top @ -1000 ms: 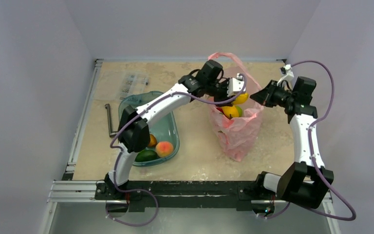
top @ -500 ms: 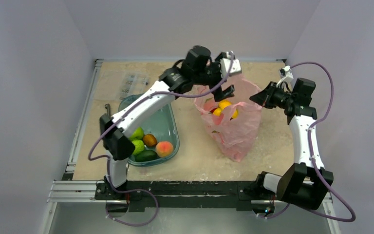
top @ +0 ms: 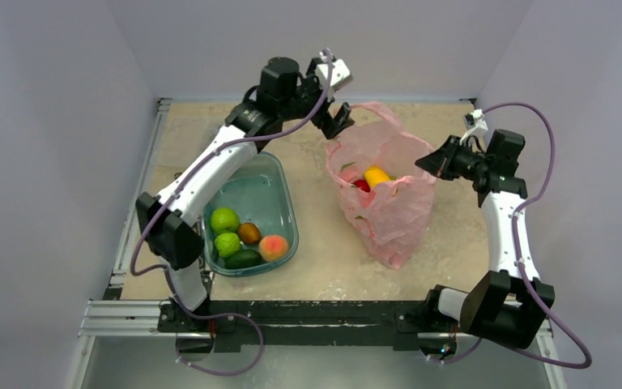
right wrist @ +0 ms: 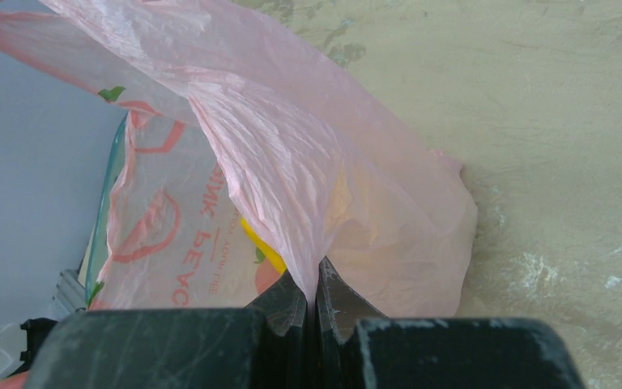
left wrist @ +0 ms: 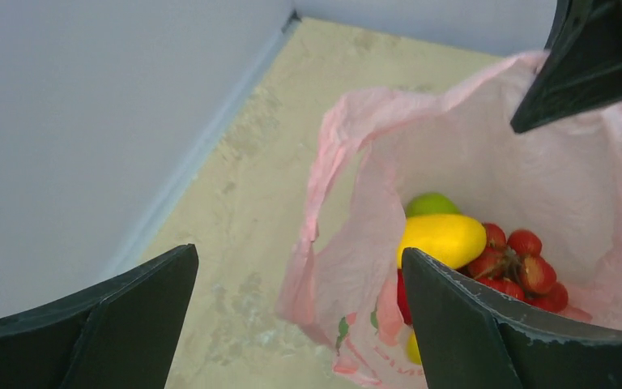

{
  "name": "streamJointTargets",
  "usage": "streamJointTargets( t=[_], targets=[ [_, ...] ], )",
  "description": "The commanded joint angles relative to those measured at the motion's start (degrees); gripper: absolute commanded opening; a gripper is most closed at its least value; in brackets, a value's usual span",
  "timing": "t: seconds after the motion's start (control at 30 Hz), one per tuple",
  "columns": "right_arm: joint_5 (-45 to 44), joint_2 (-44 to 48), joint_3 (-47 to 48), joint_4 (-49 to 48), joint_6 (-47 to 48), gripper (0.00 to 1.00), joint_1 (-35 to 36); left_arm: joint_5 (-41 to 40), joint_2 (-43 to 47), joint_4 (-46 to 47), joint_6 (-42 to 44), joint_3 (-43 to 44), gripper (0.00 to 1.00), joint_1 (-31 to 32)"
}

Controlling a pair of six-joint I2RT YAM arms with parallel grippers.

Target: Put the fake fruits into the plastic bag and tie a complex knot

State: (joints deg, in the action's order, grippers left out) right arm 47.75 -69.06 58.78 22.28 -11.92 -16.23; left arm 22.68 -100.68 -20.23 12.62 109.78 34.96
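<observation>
The plastic bag [top: 385, 203] stands slumped on the desk [top: 324, 267], right of centre, its mouth gaping upward and one loop handle arching over the far side. Inside it lie a yellow fruit [left wrist: 441, 240], a green one behind that and a cluster of red pieces, so loading is under way but the handles are untied and no knot exists yet. The right gripper [right wrist: 317, 279] holds the bag's right rim, its jaws pinched tight on a fold of the pink film and keeping the mouth open. The left gripper [top: 336, 117] hangs high above the bag's far-left edge, its jaws spread wide and empty, looking down into the opening. To the left, well apart from the bag, the teal tub [top: 279, 190] carries five fruits: two limes [top: 224, 220], a brown one, a peach [top: 273, 246] and a dark green one at the near end. The step in hand reads as fruit transfer; the next move likely calls for the left arm to drop onto the bag's left rim and close, while the right grip keeps the mouth open.
</observation>
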Motion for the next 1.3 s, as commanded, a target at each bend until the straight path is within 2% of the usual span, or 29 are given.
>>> streamJointTargets(
  t=[0.0, 0.03, 0.07, 0.1, 0.17, 0.2, 0.23, 0.37, 0.5, 0.6, 0.7, 0.77, 0.87, 0.97, 1.07, 1.13, 1.2, 1.27],
  targets=[
    [1.4, 0.0, 0.0, -1.0, 1.4, 0.0, 0.0, 5.8, -5.5, -1.6, 2.9, 1.5, 0.97, 0.3],
    [1.4, 0.1, 0.0, -1.0, 1.5, 0.0, 0.0, 7.3, -6.2, -2.3, 3.3, 1.9, 0.94, 0.3],
    [1.4, 0.1, 0.0, -1.1, 1.5, 0.0, 0.1, 8.4, -6.8, -3.1, 4.0, 2.0, 0.83, 0.4],
    [1.4, 0.1, -0.1, -1.3, 1.5, 0.0, 0.0, 9.1, -7.0, -3.9, 3.9, 2.2, 0.68, 0.4],
    [1.2, -0.1, -0.2, -1.9, 1.7, 0.0, 0.0, 9.8, -6.0, -5.8, 2.6, 2.4, 0.23, 0.4],
    [0.8, -0.4, -0.2, -2.6, 1.8, 0.0, 0.2, 11.2, -4.7, -6.5, 2.0, 1.9, 0.06, 0.4],
    [0.7, -0.9, -0.3, -3.5, 1.6, 0.0, 0.3, 12.7, -2.9, -7.1, 1.7, 0.9, 0.0, 0.3],
    [-0.2, -4.7, 0.7, -9.3, -0.5, 0.0, 3.1, 17.2, 7.5, -6.1, -3.0, -5.7, 0.0, 0.8],
    [-1.4, -10.3, 3.5, -17.0, -5.4, 0.0, 9.8, 19.4, 12.6, -11.5, -7.5, -7.7, 0.0, 1.2],
    [-2.5, -16.6, 8.0, -20.9, -6.2, 0.0, 15.5, 17.5, 14.8, -13.7, -11.9, -11.2, 0.0, 1.0],
    [-1.7, -23.4, 14.6, -23.9, -6.8, 0.0, 19.4, 12.1, 16.1, -12.6, -18.3, -16.2, 0.0, 0.5],
    [1.0, -27.0, 20.4, -21.0, -5.7, 0.17, 19.6, 9.1, 16.7, -11.7, -20.8, -18.8, 0.0, -0.8],
    [3.1, -27.4, 26.3, -13.5, 0.1, 0.52, 18.1, 5.9, 17.8, -11.4, -22.6, -21.3, 0.0, -3.8],
    [4.6, -24.1, 26.3, -10.4, 0.6, 0.73, 12.9, 4.1, 19.4, -11.2, -23.9, -23.0, 0.0, -7.7],
    [6.2, -20.9, 28.7, -2.2, 2.4, 0.83, 7.0, 4.6, 20.9, -10.6, -22.3, -24.4, 0.0, -9.5],
    [6.4, -16.9, 30.4, 8.1, 6.6, 0.85, 4.2, 4.7, 21.6, -9.7, -21.3, -25.5, 0.0, -9.6],
    [6.9, -11.8, 30.2, 16.0, 12.5, 0.89, 3.5, 4.9, 21.5, -9.7, -21.3, -25.8, 0.0, -9.6],
    [7.2, -5.2, 26.5, 19.5, 14.7, 0.94, 3.5, 5.0, 21.5, -9.6, -21.5, -26.1, 0.0, -9.6]
  ],
)
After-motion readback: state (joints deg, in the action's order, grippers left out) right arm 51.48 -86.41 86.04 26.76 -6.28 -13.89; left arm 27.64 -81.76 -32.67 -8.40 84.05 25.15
